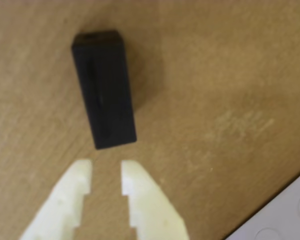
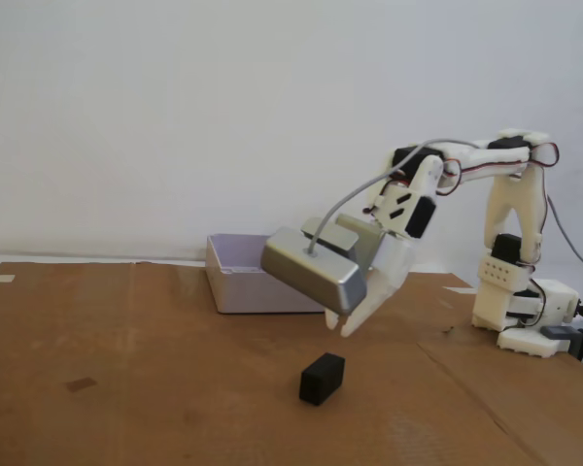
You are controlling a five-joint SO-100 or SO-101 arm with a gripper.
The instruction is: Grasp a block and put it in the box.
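block [image 1: 104,89]: long axis runs away from nearly shut, empty gripper [image 1: 107,176] | fixed view alone shows box [image 2: 243,277] far behind

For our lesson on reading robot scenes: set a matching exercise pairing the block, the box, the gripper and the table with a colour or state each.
Things:
1. block
2. box
3. gripper
4. table

Descriptions:
A. pale lilac-grey, empty so far as visible
B. brown, wood-like
C. matte black, lying on the table
D. jaws nearly shut, above the block, not touching it

Pairs: 1-C, 2-A, 3-D, 4-B
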